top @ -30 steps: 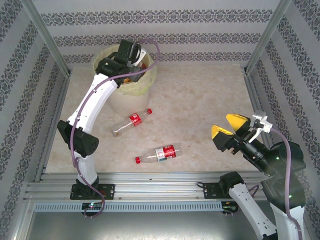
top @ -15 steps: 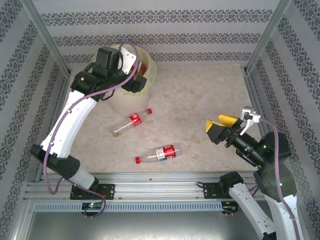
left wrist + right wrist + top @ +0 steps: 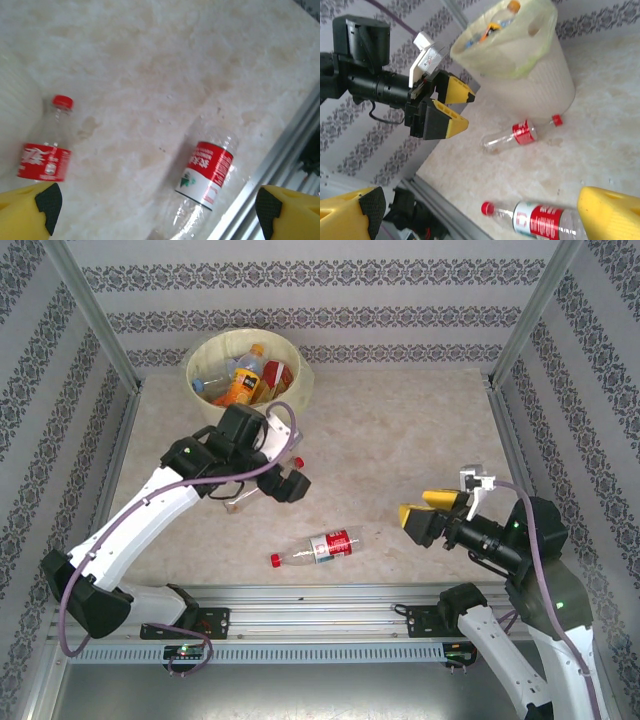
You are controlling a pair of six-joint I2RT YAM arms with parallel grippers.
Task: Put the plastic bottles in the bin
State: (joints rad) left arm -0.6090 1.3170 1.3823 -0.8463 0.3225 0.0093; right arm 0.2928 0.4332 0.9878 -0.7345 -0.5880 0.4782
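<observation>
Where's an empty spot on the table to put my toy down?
Biggest bare patch of table: the far right part, between the bin and the right wall. There's also room between the near bottle and the right hand. The left is crowded: the left hand hovers by the other bottle beside the bin.

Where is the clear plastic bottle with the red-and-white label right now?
In the top view the clear plastic bottle lies on its side, front-centre, just beyond the metal rail, red cap pointing left.
</observation>
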